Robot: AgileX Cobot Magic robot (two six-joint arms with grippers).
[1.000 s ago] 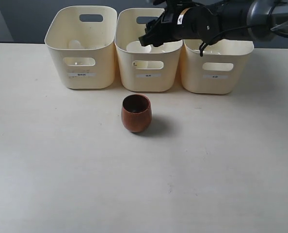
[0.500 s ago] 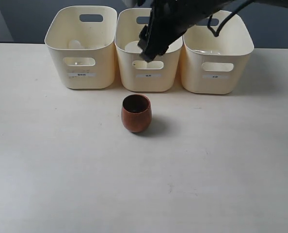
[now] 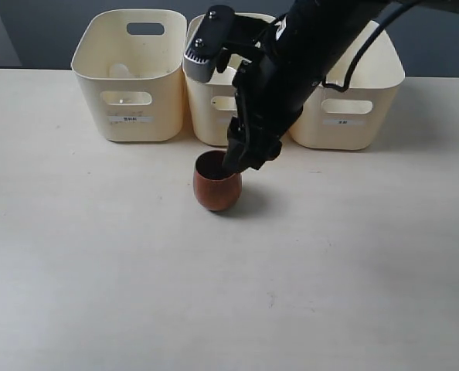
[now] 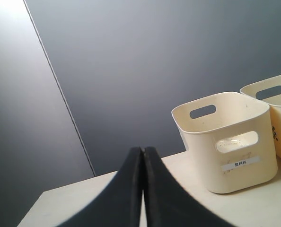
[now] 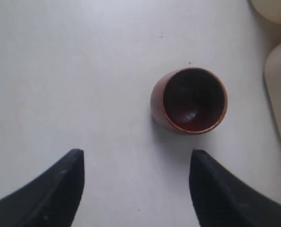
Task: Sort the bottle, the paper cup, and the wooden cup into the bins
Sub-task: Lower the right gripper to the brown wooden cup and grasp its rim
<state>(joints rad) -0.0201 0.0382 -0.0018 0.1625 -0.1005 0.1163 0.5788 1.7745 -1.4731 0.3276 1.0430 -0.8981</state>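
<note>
The reddish-brown wooden cup point(image 3: 214, 189) stands upright on the table in front of the middle bin point(image 3: 212, 124). My right gripper point(image 3: 243, 161) hangs high above the table, to the right of the cup and a little in front of it. In the right wrist view this gripper point(image 5: 136, 158) is open and empty, and the cup point(image 5: 190, 100) lies ahead of the fingertips, off to one side, not between them. My left gripper point(image 4: 143, 150) is shut on nothing, facing the left bin point(image 4: 225, 137). A pale shape in the left bin point(image 3: 120, 70) may be the bottle. The paper cup is hidden behind my right arm.
Three cream bins stand in a row at the back: the left bin point(image 3: 129, 116), the middle one, and the right bin point(image 3: 345, 127). My right arm point(image 3: 307, 54) reaches across the middle and right bins. Bin walls point(image 5: 280, 80) lie close beside the cup.
My right arm has swung from over the middle bin forward, and its open gripper now hangs high to the right of the wooden cup. The cup has not moved.
</note>
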